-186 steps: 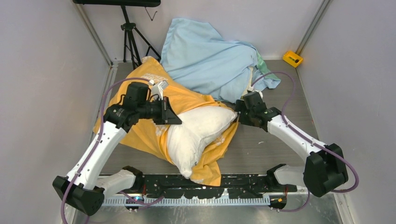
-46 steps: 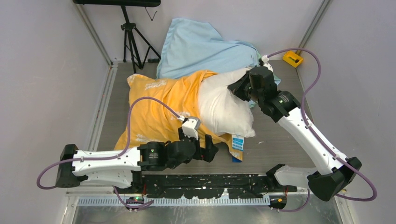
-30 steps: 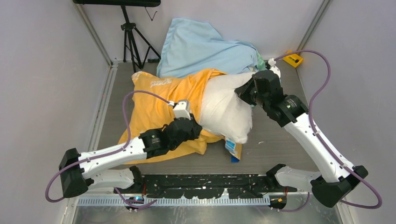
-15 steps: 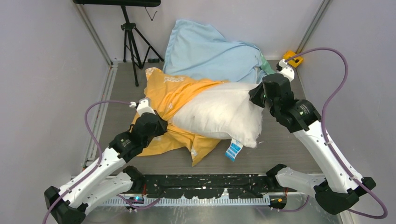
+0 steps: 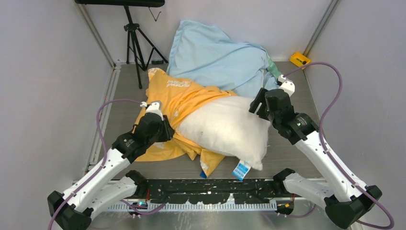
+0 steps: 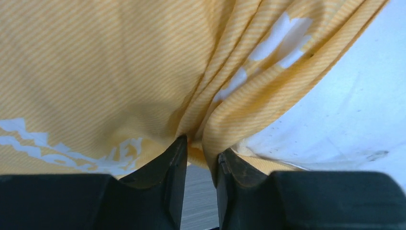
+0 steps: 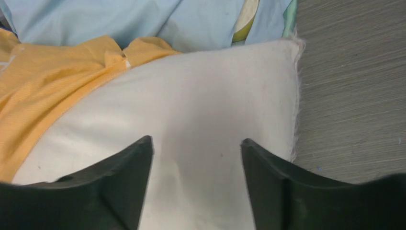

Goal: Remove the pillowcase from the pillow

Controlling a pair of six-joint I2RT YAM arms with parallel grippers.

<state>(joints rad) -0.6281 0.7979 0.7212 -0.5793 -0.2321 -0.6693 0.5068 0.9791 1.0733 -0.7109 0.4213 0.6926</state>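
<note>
We see the large orange-yellow fabric pillowcase bunched on the left half of the grey table. The big plump white pillow lies mostly bare beside it, stretching toward the near right, and a flap of orange pokes out from under its near edge. A small blue tag hangs at the pillow's near corner. The left gripper has its jaws drawn nearly together on a gathered fold of the orange cloth, just beside the pillow's left end. The right gripper hangs over the pillow's far right corner with its fingers spread wide and nothing between them; we cannot tell whether they touch the pillow. A rumpled pale light-blue cloth lies behind, touching the pillowcase.
</note>
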